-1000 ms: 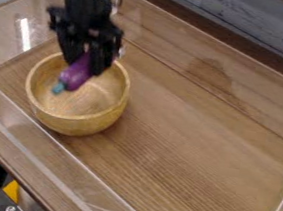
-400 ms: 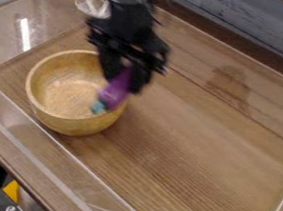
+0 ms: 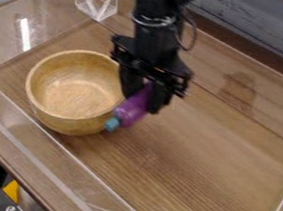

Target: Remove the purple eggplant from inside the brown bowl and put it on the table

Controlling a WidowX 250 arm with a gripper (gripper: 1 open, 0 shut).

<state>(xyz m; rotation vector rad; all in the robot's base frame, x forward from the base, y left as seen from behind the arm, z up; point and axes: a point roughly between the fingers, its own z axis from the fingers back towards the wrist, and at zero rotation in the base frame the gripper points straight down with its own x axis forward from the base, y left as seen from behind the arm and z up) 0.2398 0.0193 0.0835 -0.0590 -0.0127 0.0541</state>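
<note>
One hand [image 3: 148, 91], pointing straight down, fingers clamped tight on the upper end of the purple eggplant [image 3: 132, 110]. Eggplant hangs from the grip tilted, long axis running down and toward the front-left of the bench, teal stem tip lowest and sitting right at the outer wall of the brown bowl [image 3: 68, 89]; can't tell if the tip touches the rim or just clears it. Eggplant is out of the bowl cavity, which looks empty. Bowl sits near the left edge of the bench [image 3: 217, 160], with open wood to the right and toward the front edge. Judgement: lift-out is done, placement not yet done. Key relation: drop zone lies on the far side of the hand from the bowl, so the low stem end faces the rim. Needs more offset toward the right edge before descending, or the tip may catch the bowl.
</note>
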